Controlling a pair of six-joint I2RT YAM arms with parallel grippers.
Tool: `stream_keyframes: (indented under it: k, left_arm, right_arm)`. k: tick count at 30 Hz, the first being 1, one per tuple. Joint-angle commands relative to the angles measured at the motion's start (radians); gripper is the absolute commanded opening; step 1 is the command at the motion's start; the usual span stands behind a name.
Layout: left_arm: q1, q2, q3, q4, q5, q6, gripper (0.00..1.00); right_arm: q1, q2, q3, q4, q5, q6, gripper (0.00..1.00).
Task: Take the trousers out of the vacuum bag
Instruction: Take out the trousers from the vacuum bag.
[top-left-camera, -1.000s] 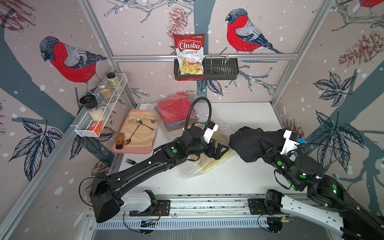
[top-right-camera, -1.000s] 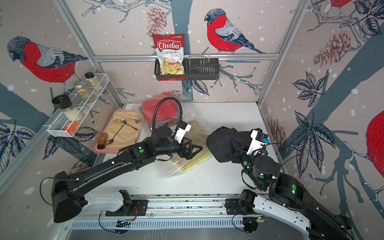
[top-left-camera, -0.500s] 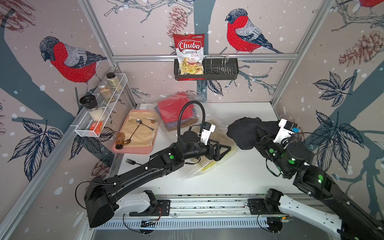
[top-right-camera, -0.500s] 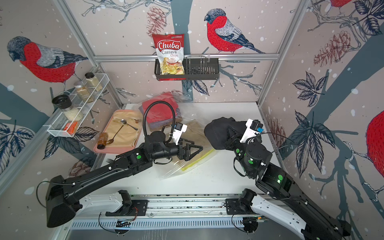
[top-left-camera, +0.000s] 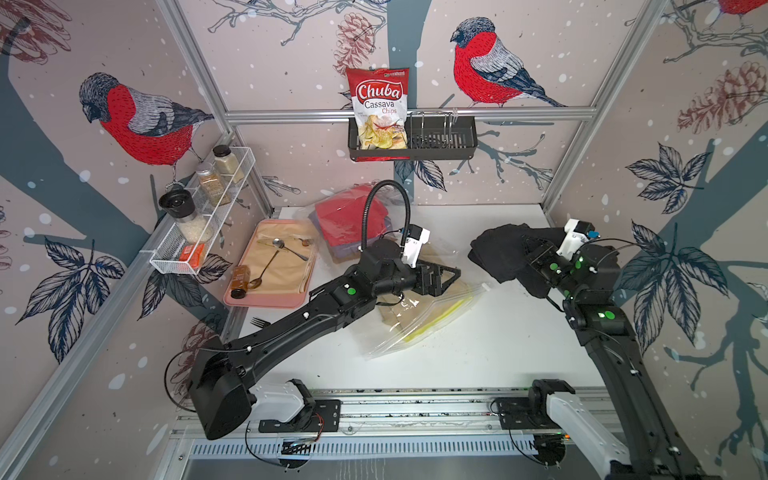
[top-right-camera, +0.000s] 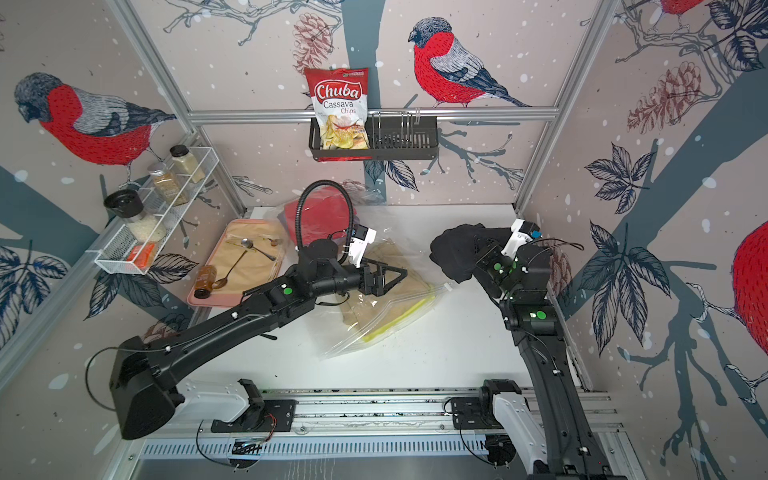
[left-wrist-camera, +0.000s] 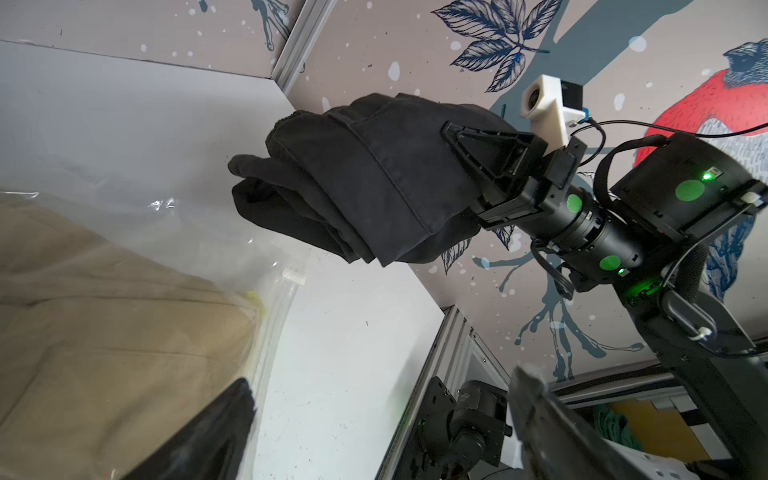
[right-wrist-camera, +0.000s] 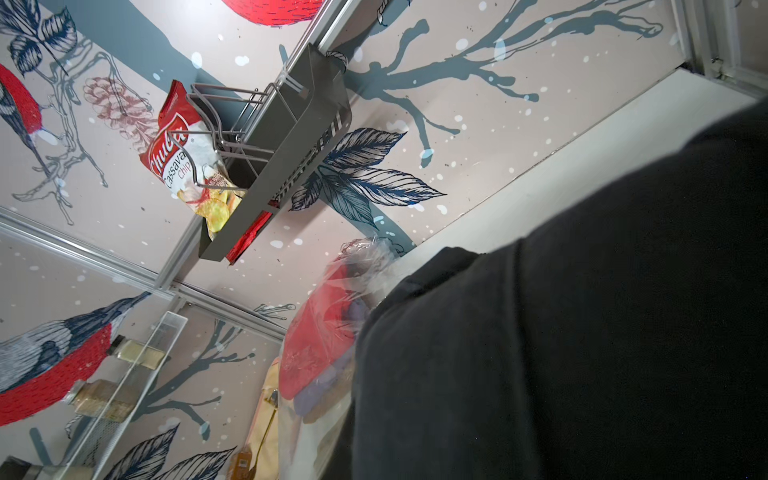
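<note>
The clear vacuum bag (top-left-camera: 419, 328) (top-right-camera: 365, 332) lies crinkled mid-table. Inside it, tan trousers (top-left-camera: 399, 307) (left-wrist-camera: 104, 332) sit near its zip edge. Red trousers (top-left-camera: 345, 220) (right-wrist-camera: 316, 345) and purple trousers (right-wrist-camera: 332, 386) fill its far end. The black trousers (top-left-camera: 503, 257) (top-right-camera: 457, 253) (left-wrist-camera: 365, 178) hang bunched outside the bag at the right. My right gripper (top-left-camera: 532, 249) (left-wrist-camera: 453, 166) is shut on them, and the cloth hides its fingers in the right wrist view. My left gripper (top-left-camera: 446, 276) (top-right-camera: 395, 276) (left-wrist-camera: 374, 415) hovers open and empty over the tan trousers.
A pink tray (top-left-camera: 266, 300) with a beige mat, spoons and a small bottle sits at the left, a fork (top-left-camera: 259, 322) beside it. A wire shelf (top-left-camera: 199, 216) of jars hangs on the left wall. A black basket (top-left-camera: 440, 141) holds the chips packet (top-left-camera: 378, 108).
My right gripper has carried the black trousers away from the bag, toward the back right. The left gripper stays open over the bag, shifted only slightly.
</note>
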Motion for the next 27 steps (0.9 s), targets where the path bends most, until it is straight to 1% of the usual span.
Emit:
stream_keyframes:
  k: [1,3,6,11,14,16,21,24,27]
  left_arm:
    - [0.006,0.083,0.040,0.052,0.068,-0.014,0.98]
    - [0.008,0.153,0.063,0.122,0.089,-0.062,0.98]
    - [0.010,0.254,0.115,0.209,0.121,-0.113,0.98]
    - [0.010,0.409,0.234,0.321,0.169,-0.118,0.98]
    - [0.010,0.495,0.287,0.418,0.190,-0.151,0.96]
    - [0.014,0.556,0.328,0.452,0.205,-0.189,0.94]
    - [0.025,0.682,0.334,0.764,0.271,-0.395,0.92]
    - [0.021,0.723,0.358,0.828,0.272,-0.423,0.92]
    - [0.016,0.746,0.389,0.849,0.277,-0.429,0.91]
  right_arm:
    - [-0.085,0.044,0.012,0.248,-0.217,0.031,0.00]
    - [-0.140,0.086,0.020,0.292,-0.278,0.043,0.00]
    - [-0.191,0.154,0.027,0.376,-0.363,0.071,0.00]
    - [-0.221,0.239,0.033,0.473,-0.423,0.106,0.00]
    - [-0.221,0.271,0.031,0.512,-0.432,0.120,0.00]
    - [-0.222,0.279,0.031,0.529,-0.433,0.124,0.00]
    - [-0.222,0.298,0.035,0.532,-0.434,0.121,0.00]
    - [-0.222,0.302,0.023,0.545,-0.435,0.123,0.00]
    - [-0.222,0.309,0.012,0.552,-0.435,0.124,0.00]
